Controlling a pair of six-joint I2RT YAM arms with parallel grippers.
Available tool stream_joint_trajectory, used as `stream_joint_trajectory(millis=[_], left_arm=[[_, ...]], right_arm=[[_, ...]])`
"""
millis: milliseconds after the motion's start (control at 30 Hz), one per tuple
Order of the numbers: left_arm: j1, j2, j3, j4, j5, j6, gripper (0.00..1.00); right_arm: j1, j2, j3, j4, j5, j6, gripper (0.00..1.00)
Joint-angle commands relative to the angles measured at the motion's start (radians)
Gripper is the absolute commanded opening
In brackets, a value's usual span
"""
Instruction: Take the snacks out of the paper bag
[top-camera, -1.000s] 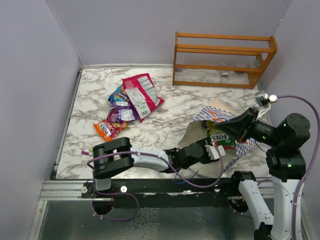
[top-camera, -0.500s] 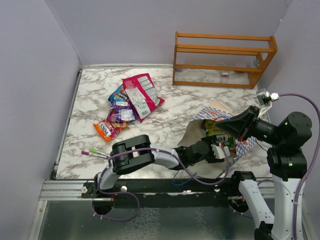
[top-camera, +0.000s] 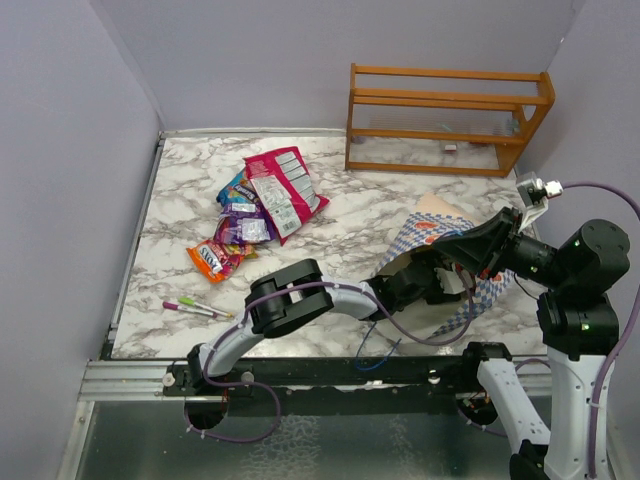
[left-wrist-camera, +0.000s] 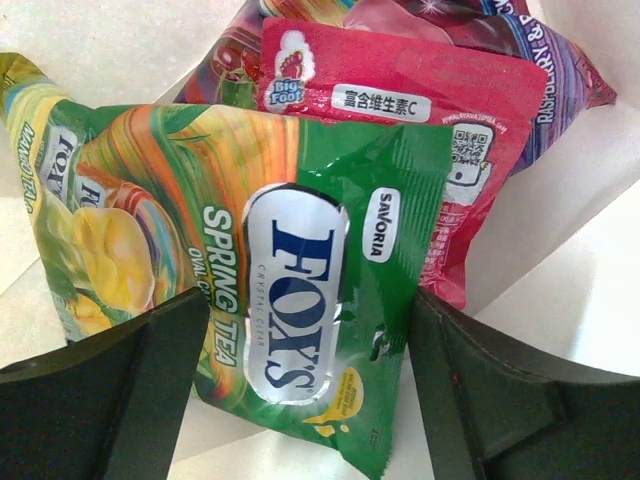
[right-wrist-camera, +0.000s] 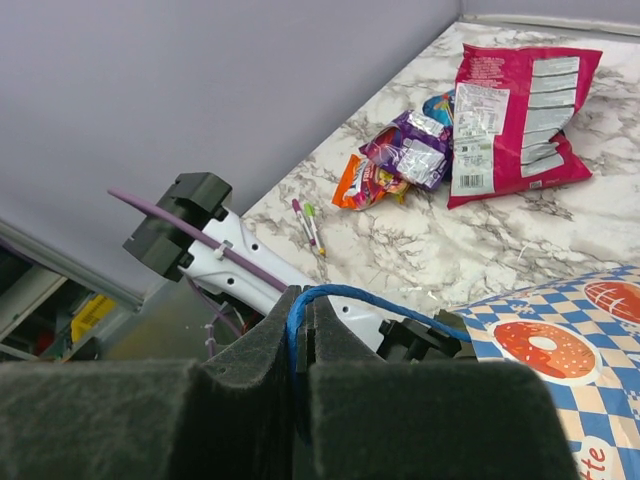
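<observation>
By the right edge the paper bag (top-camera: 415, 232) is laid mouth-leftward, its cord (right-wrist-camera: 340, 292) pinched by the right gripper (right-wrist-camera: 302, 312); the left gripper (left-wrist-camera: 305, 325) is held wide.

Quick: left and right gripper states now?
Left gripper: open, fingers straddling the green Fox's packet in the paper bag.
Right gripper: shut on the bag's blue cord handle.

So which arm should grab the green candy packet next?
Left. The left claw is open inside the paper bag, fingers either side of the green packet. The right claw is shut on the blue handle.
</observation>
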Motion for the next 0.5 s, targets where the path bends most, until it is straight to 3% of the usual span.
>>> stream_joint_trajectory(millis=[0,67,233,467], left_arm=[[0.017,-0.006,0.036,-0.039,-0.041,0.047,0.70],[0.017,-0.031,0.007,-0.027,-0.063,0.060,0.51],[0.017,-0.127,-0.067,-0.036,-0.087,0.060,0.20],[0.017,-0.292,-0.163,-0.090,-0.084,0.008,0.04]], right_arm=[[0.007,-0.004,0.049,-0.004,-0.004,0.000,0.02],[0.007,-0.004,0.049,-0.016,0.009,-0.012,0.02],[0.007,0.001,0.055,-0.046,0.055,-0.048,0.02],[0.007,0.013,0.089,-0.107,0.131,-0.115,0.02]])
